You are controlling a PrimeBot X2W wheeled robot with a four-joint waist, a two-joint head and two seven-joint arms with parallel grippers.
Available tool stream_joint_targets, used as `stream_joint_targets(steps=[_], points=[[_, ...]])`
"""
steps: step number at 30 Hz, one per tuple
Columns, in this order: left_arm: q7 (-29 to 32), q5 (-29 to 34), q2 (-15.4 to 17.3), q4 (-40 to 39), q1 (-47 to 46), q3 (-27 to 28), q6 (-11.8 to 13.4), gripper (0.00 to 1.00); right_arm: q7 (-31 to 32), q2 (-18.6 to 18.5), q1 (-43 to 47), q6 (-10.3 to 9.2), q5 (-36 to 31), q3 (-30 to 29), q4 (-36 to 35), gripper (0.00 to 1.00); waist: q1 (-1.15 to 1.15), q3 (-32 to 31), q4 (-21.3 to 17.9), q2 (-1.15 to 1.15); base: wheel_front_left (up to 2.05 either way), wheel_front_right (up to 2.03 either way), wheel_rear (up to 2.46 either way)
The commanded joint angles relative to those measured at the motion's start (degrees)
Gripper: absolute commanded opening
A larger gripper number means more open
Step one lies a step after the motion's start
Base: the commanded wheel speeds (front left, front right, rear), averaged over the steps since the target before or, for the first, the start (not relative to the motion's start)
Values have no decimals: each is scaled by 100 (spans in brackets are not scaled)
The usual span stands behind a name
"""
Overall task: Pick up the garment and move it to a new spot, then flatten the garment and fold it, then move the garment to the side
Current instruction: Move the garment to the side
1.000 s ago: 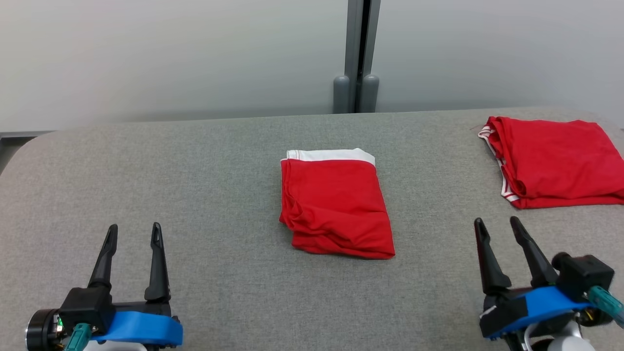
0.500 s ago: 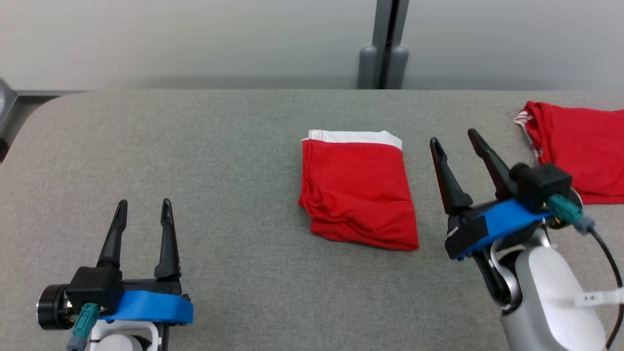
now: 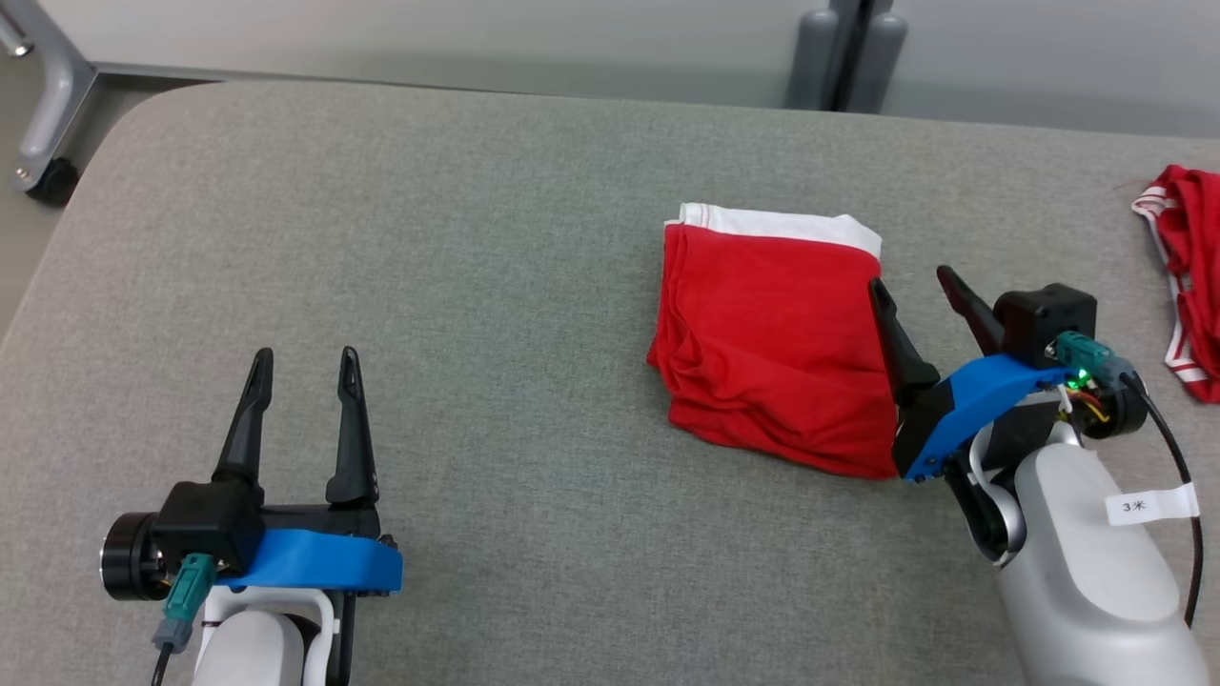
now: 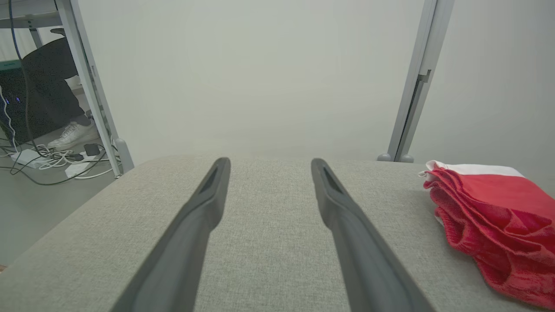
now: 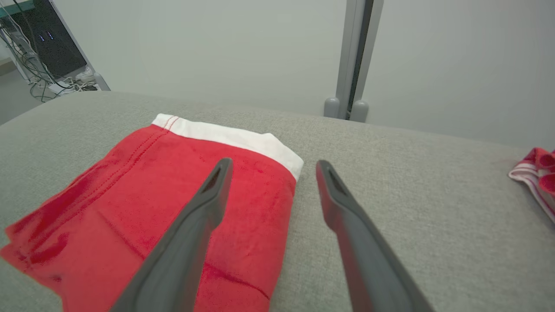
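The folded red cloth garment with a white band point(image 3: 772, 353) lay flat on the soft grey table top point(image 3: 429, 238), a bit right of the middle. My right pincer point(image 3: 908, 277) was wide open and held nothing. It was at the garment's right edge, with one finger over the red cloth and the other over the grey top. I could not tell if it touched. My left pincer point(image 3: 306, 352) was open and empty too, well to the left of the garment.

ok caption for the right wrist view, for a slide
Open right gripper poised over the edge of a folded red, white-banded garment on a grey table
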Motion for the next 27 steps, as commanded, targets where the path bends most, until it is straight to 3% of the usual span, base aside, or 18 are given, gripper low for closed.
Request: stream_joint_targets(steps=[1,10,18,19,20,21,27], points=[[-17,-25,5,27,-99,12,-14,100,-46,-36,-78,3,-27,-11,121,100,-1,69,73,0,0,0,0],[-50,-37,-40,154,-232,-27,-18,100,-365,7,-269,3,-122,-75,1382,100,-1,223,190,0,0,0,0],[-50,-30,-84,166,-278,-40,-22,100,-442,251,-435,9,354,202,2188,100,-1,234,209,0,0,0,0],[-50,-32,-89,173,-283,-43,-25,100,-444,273,-454,9,460,265,2241,80,-1,227,210,0,0,0,0],[-50,-32,-95,176,-286,-45,-28,100,-475,289,-487,9,587,326,2274,34,-1,218,208,0,0,0,0],[-51,-31,-100,180,-284,-41,-28,100,-496,300,-510,9,693,395,2300,0,-1,208,202,0,0,0,0],[-50,-41,-99,142,-178,36,-24,100,-827,164,-658,3,924,708,2318,0,-1,164,28,0,0,0,0]])
